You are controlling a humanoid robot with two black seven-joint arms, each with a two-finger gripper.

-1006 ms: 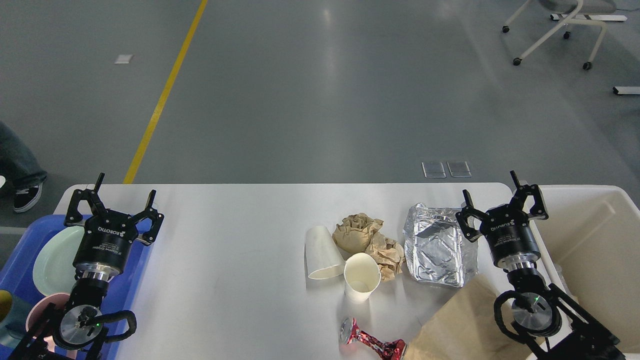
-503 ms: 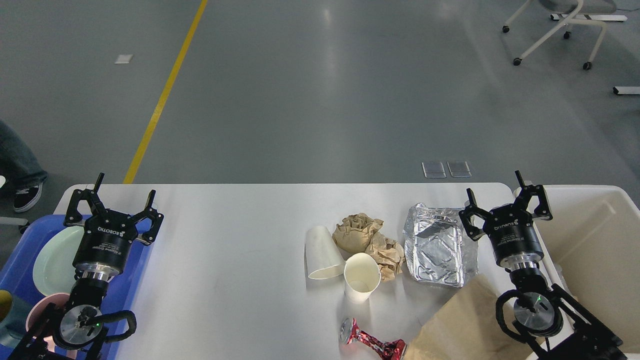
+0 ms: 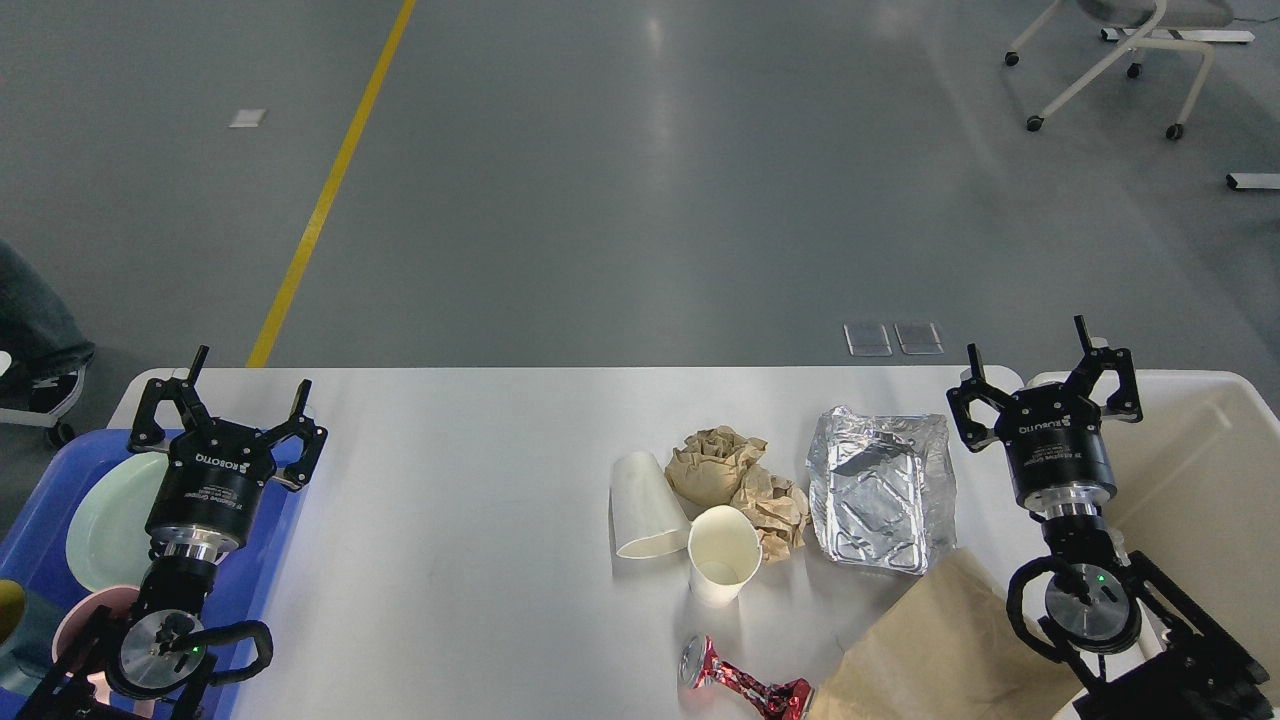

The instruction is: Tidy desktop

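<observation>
The white desktop [image 3: 470,460] holds litter in its right half: a tipped white paper cup [image 3: 642,506], an upright paper cup [image 3: 723,553], crumpled brown paper [image 3: 738,480], a crushed foil tray [image 3: 880,490], a crushed red can [image 3: 742,684] and a brown paper bag [image 3: 935,650]. My left gripper [image 3: 247,384] stands open over the desk's left end, above the blue tray's edge. My right gripper [image 3: 1030,350] is open and empty, right of the foil tray at the desk's right edge.
A blue tray [image 3: 30,520] at the left holds a pale green plate [image 3: 110,520] and a pink bowl [image 3: 80,620]. A cream-white bin [image 3: 1200,480] stands off the right end. A chair [image 3: 1120,60] is far back right; a person's shoe [image 3: 40,385] at left.
My right gripper has moved right and slightly away, from over the foil tray's right edge toward the bin's rim. The left arm has not moved.
</observation>
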